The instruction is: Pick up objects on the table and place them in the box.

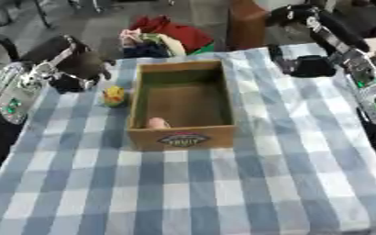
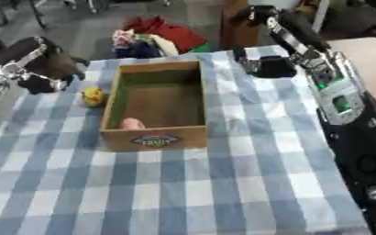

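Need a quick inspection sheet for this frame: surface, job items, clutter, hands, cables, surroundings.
Surface: table covered by a blue and white checked cloth, near part empty of things.
Job's things: open wooden box at centre, a pinkish object inside at its near left corner; a yellow object on the cloth left of the box.
Clutter: nothing seen.
Hands: left hand low over the cloth beside the yellow object, fingers unclear; right hand at the far right of the box, fingers unclear.
Cables: nothing seen.
Surroundings: heap of coloured fabric on the floor beyond the table; brown furniture next to it.

Lab-like room: checked tablecloth (image 1: 223,193), grey floor (image 1: 103,23), clothes heap (image 1: 163,36).
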`<state>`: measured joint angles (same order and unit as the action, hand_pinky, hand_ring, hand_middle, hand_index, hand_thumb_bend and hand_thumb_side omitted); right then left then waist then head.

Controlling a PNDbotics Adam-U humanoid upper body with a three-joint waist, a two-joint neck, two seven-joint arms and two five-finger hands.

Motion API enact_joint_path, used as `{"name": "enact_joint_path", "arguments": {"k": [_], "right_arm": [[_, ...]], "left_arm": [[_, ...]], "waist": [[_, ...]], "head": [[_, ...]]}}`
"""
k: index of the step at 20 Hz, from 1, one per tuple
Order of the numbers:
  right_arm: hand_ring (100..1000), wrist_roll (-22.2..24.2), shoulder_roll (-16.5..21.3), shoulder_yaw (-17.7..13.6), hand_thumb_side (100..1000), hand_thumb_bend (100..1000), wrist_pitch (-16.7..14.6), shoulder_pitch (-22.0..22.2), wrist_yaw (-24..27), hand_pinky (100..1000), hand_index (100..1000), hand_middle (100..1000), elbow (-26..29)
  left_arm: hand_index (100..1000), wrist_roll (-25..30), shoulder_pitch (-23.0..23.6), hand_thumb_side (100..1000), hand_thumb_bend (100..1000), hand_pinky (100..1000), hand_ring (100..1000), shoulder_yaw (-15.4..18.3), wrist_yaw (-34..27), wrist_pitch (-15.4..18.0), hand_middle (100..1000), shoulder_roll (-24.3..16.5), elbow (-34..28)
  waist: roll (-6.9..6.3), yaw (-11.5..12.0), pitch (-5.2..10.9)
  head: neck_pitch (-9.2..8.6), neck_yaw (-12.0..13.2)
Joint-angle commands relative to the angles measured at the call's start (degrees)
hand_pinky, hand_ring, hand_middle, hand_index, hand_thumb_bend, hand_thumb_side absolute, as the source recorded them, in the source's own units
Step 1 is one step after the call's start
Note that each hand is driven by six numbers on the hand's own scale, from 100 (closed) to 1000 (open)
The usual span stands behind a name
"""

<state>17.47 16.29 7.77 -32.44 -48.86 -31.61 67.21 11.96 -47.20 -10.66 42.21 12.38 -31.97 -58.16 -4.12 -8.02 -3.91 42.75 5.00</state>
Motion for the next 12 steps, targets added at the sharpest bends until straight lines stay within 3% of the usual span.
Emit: {"name": "enact_joint_path", "arguments": {"k": [1,6,12], "right_arm": [[905,1.8,-0.5,0.7,198,100,-2.1,-1.4,-1.0,792,831,727,-0.6],[908,4.1,-2.3,2.3,198,100,-4.5,-1.8,-1.3,795,836,730,-1.6],[913,5.5,-2.9,2.8,199,100,-5.6,-1.7,-1.7,803,844,741,-2.3]], "left_arm": [[540,1.2,-2.6,100,250,641,454,-1.0,-0.1,1.0,396,0.6,-1.9],[562,4.0,-4.2,100,252,654,477,-4.2,-0.5,3.5,416,5.7,-2.3],[638,7.7,-4.6,100,279,679,534,-6.8,0.2,6.2,487,8.3,-1.4]], "waist": [[0.11,-0.2,0.92],[-0.09,-1.9,0.65],[-0.25,-2.9,0.62]], "head": [[-0.04,0.4],[-0.23,1.1],[-0.28,1.5]]}}
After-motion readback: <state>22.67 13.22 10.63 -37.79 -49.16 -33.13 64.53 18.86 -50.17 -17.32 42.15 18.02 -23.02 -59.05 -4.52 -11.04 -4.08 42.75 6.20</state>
